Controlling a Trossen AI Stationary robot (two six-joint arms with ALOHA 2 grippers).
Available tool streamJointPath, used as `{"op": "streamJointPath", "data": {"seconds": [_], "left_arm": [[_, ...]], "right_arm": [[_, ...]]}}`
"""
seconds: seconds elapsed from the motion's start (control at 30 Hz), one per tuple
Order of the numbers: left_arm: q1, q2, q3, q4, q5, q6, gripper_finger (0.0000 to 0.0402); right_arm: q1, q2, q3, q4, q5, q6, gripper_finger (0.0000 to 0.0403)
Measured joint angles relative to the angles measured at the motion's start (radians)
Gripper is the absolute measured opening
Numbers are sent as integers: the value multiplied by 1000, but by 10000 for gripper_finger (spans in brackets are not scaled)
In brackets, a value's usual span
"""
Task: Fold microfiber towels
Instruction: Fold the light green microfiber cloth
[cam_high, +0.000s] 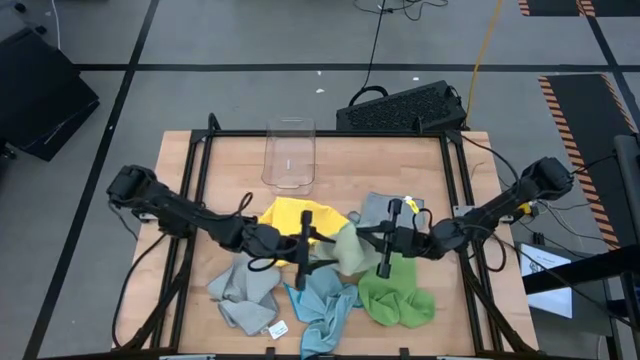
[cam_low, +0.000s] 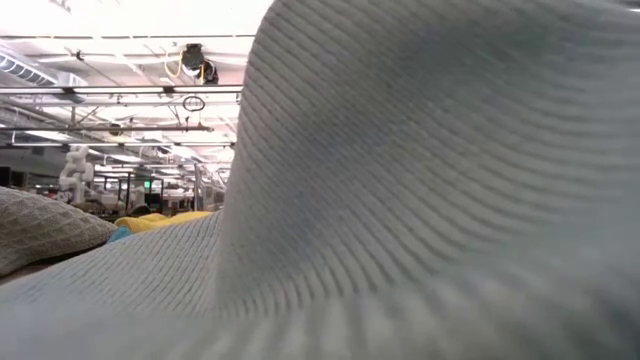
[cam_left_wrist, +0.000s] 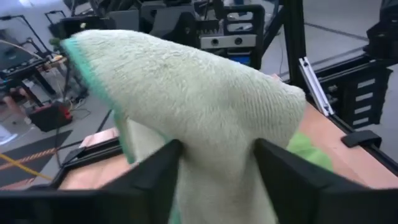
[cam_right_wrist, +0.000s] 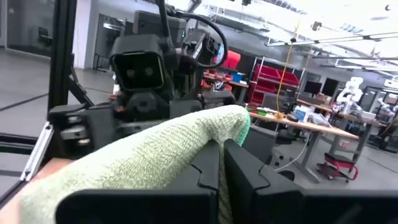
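The right arm is holding up the pale green fluffy microfiber towel (cam_high: 350, 248) above mid-table to spread it for folding; right gripper (cam_right_wrist: 221, 163) is clenching one edge; left gripper (cam_left_wrist: 217, 168) is straddling the cloth, jaws apart; the other towels are lying around it.
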Motion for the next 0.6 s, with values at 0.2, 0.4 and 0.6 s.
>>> {"op": "streamJointPath", "data": {"seconds": [0.2,0.4,0.6], "left_arm": [[-71,-119,1,-124,-158,27,16],[-129,-162,1,-185,-226,47,13],[-139,-151,-11,-228,-232,19,12]], "right_arm": [[-2,-6,0,-88,1,70,4],[-1,-2,0,-133,-7,167,4],[-1,1,0,-158,-2,185,4]]}}
